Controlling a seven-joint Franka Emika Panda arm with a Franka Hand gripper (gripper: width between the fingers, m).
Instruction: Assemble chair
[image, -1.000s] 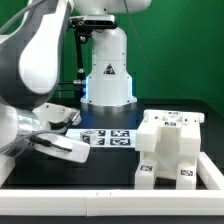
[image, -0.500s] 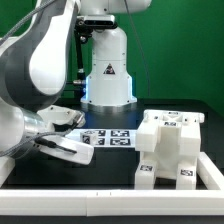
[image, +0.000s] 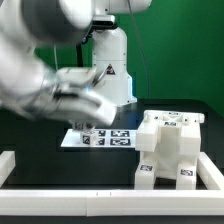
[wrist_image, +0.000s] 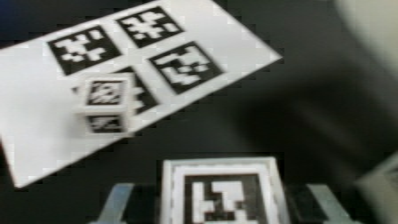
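Exterior view: the arm (image: 50, 60) is heavily blurred at 10 o'clock of the frame, above the marker board (image: 72, 138). A partly built white chair body (image: 170, 148) stands on the black table (image: 60, 165), just beside the board at its 3 o'clock.

Wrist view: the gripper (wrist_image: 221, 205) is clamped on a tagged white chair part (wrist_image: 221, 185), with a finger (wrist_image: 128, 200) close against each side; the contact edges are blurred. A small tagged white block (wrist_image: 102, 102) rests on the marker board, next to its printed tags.
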